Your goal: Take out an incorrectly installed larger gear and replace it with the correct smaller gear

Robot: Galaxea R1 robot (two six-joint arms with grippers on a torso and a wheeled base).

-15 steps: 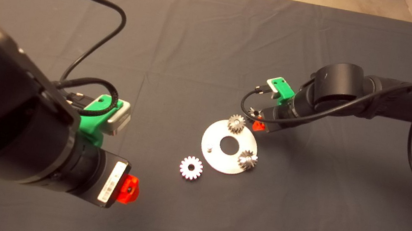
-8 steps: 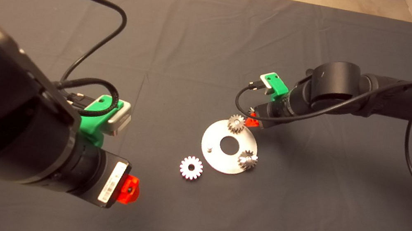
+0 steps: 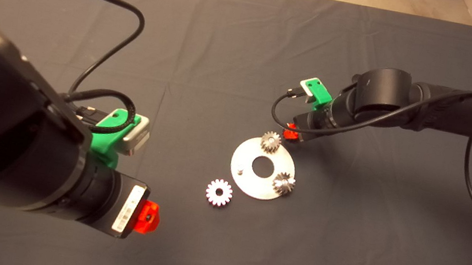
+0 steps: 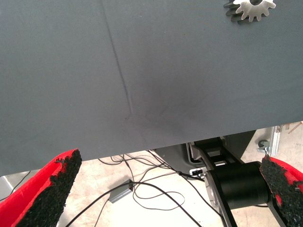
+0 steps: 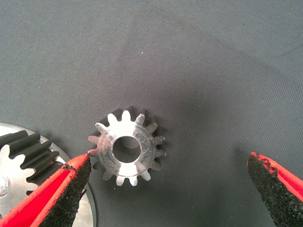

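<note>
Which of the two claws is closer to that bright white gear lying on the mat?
Left. The left gripper waits just off the larger gear; the right gripper hovers beyond the round plate.

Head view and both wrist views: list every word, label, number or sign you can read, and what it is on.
No text can be read in any view.
White sticker on the left arm's wrist, beside the left gripper: dark print, too small to read.
Larger gear, smaller gear, round plate: no markings visible.
</note>
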